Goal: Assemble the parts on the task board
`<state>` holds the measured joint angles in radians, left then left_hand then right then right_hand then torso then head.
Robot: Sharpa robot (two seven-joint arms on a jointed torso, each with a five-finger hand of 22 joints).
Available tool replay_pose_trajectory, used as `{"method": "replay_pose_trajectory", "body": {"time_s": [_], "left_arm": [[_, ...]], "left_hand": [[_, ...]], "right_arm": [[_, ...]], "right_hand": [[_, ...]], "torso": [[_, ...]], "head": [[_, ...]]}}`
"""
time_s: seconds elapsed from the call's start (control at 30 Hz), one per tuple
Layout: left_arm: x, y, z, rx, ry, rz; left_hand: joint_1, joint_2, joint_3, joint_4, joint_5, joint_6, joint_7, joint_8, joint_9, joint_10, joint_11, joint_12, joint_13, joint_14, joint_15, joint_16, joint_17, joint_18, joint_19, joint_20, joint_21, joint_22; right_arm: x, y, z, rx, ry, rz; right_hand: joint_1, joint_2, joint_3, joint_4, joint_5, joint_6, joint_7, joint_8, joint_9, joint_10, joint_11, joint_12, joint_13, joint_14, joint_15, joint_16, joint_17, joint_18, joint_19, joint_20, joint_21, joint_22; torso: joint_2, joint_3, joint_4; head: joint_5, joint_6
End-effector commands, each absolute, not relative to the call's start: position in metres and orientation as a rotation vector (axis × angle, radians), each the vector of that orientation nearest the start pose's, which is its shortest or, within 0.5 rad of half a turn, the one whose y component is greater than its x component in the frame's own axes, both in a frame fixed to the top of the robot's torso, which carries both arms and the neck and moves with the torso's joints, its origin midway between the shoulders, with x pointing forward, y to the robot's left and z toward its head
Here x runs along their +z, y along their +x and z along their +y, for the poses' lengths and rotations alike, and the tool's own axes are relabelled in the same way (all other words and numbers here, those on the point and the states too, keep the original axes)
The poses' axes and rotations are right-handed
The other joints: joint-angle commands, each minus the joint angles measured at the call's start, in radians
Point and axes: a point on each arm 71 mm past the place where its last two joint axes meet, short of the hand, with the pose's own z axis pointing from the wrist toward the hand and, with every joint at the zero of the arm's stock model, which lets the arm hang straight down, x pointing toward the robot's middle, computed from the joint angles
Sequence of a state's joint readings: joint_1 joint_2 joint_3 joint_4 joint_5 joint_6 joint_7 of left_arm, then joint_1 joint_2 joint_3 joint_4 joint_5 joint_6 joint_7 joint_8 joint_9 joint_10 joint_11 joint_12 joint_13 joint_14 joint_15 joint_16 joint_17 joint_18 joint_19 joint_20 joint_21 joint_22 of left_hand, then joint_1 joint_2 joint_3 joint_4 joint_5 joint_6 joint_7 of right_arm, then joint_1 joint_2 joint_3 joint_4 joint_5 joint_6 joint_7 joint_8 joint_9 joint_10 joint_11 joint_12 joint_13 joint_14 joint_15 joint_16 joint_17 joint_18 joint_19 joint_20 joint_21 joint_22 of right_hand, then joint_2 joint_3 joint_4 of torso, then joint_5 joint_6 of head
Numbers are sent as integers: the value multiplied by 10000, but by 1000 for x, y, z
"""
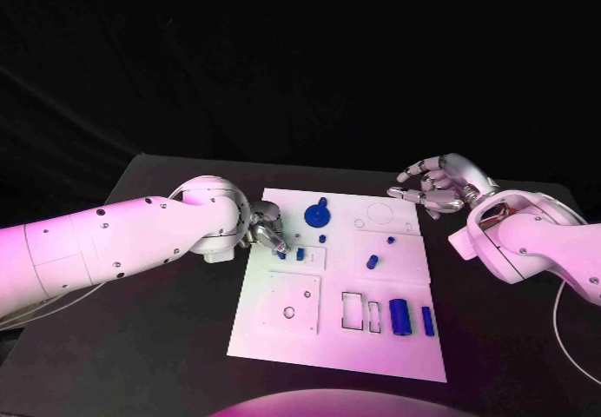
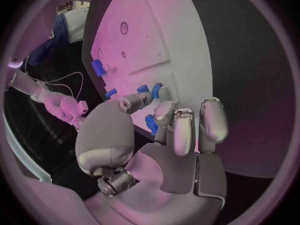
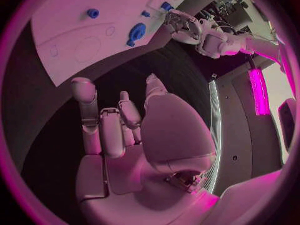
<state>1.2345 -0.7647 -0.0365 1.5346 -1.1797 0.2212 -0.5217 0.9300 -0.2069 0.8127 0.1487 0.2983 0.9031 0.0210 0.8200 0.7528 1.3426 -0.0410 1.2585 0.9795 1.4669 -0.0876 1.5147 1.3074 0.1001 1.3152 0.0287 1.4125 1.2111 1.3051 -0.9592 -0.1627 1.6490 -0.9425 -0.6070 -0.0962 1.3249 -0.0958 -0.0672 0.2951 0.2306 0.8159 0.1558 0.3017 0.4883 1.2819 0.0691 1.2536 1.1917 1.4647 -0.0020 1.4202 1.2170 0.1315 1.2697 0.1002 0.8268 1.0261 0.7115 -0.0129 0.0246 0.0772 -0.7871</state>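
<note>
The white task board [image 1: 291, 343] lies mid-table. A round blue part [image 1: 318, 213] stands near its far edge, and small blue parts [image 1: 371, 260] dot the middle. A larger blue block [image 1: 399, 315] and a narrow one [image 1: 427, 321] sit at the near right. My left hand [image 1: 266, 230] hovers at the board's left edge, fingertips by two small blue parts [image 1: 300, 254]. In the left wrist view a blue part [image 2: 150, 124] shows between thumb and fingers [image 2: 181, 135]; whether it is pinched is unclear. My right hand [image 1: 432, 187] hangs over the far right corner, fingers loosely bent, holding nothing.
The black table [image 1: 163, 330] surrounds the board, with bare room on both sides. Cut-out squares and slots [image 1: 360, 311] mark the board's near half. The right wrist view shows the board [image 3: 81, 45], the round part [image 3: 136, 32] and my left hand [image 3: 184, 27].
</note>
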Motion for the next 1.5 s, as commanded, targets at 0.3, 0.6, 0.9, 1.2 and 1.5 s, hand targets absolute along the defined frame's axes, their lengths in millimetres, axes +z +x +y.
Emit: {"method": "replay_pose_trajectory", "body": {"time_s": [0.3, 0.6, 0.9, 1.2, 1.5], "left_arm": [[-212, 476, 171, -4169, 414, 23439], [-213, 476, 172, -4069, 493, 23562], [-214, 476, 174, -3979, 547, 23618], [-214, 476, 175, -3939, 599, 23636], [-214, 475, 175, -3927, 630, 23630]], "left_hand": [[-100, -32, -282, 84, -46, 26, 16, -52, -17, -33, -30, 22, -7, 710, -64, 42, 1290, -196, 37, -34, -72, -14], [-103, -30, -310, 98, -46, 30, 15, -54, -18, -31, -30, 26, 0, 710, -64, 42, 1291, -198, 44, -34, -69, -5], [15, 53, -350, 69, -10, 37, -9, -65, -20, -16, -49, 46, 38, 710, -73, 42, 1290, -197, 43, -35, -76, -10], [502, 220, -48, -252, 89, -13, -41, -104, -16, -2, -85, 60, 89, 713, -103, 42, 1296, -200, 63, -45, -78, 8], [595, 207, 121, -355, 85, -21, -41, -108, -10, 14, -88, 73, 124, 714, -105, 42, 1296, -197, 56, -46, -86, -4]], "right_arm": [[-164, 469, -239, 7886, 4050, 15615], [-164, 469, -239, 7884, 4066, 15609], [-164, 469, -239, 7879, 4072, 15599], [-164, 469, -239, 7873, 4074, 15591], [-164, 469, -240, 7862, 4078, 15595]], "right_hand": [[-49, 70, -58, -9, -19, -71, -31, 22, 15, -76, 3, -51, -14, 250, -42, -40, -12, 145, -57, -14, -55, 0], [-49, 70, -58, -9, -19, -71, -31, 22, 15, -76, 3, -51, -14, 250, -42, -40, -12, 145, -57, -14, -55, 0], [-49, 70, -58, -9, -19, -71, -31, 22, 15, -76, 3, -51, -14, 250, -42, -40, -12, 145, -57, -14, -55, 0], [-49, 70, -58, -9, -19, -71, -31, 22, 15, -76, 3, -51, -14, 250, -42, -40, -12, 145, -57, -14, -55, 0], [-49, 70, -58, -9, -19, -71, -31, 22, 15, -76, 3, -51, -14, 250, -42, -40, -12, 145, -57, -14, -55, 0]], "torso": [[1, 6, -3], [-1, 5, -2], [-3, 3, 1], [0, 1, 6], [-3, 4, 3]], "head": [[-4, -22], [-11, -43], [-8, -58], [-1, -72], [16, -78]]}}
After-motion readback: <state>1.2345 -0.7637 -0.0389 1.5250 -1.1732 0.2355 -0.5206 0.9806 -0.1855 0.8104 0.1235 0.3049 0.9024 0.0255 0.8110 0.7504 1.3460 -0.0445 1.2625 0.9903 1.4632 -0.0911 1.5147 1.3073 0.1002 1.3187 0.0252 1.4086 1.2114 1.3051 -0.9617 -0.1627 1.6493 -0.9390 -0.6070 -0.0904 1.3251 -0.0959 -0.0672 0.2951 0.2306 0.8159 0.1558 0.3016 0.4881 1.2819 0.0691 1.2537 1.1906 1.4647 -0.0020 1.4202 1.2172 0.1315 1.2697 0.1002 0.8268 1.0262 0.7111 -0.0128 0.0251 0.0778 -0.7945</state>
